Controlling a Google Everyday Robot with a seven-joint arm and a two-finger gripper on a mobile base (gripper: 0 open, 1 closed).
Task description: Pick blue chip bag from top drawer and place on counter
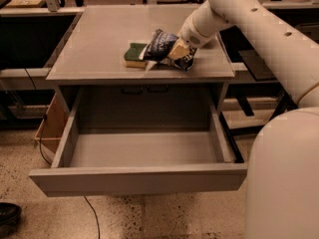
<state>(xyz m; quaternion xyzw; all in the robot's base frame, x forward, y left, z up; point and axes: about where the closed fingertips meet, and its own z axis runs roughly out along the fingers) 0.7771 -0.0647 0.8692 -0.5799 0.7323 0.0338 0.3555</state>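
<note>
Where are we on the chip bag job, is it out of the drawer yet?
Done: the blue chip bag is out of the open top drawer and lies on the counter, right beside the sponge. In hand: the hand is at the bag's right end, and I cannot tell whether it has let go. Left: release if needed, then draw the arm away.

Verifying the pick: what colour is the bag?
Bag dark navy, camera view; gripper at it, over counter.
</note>
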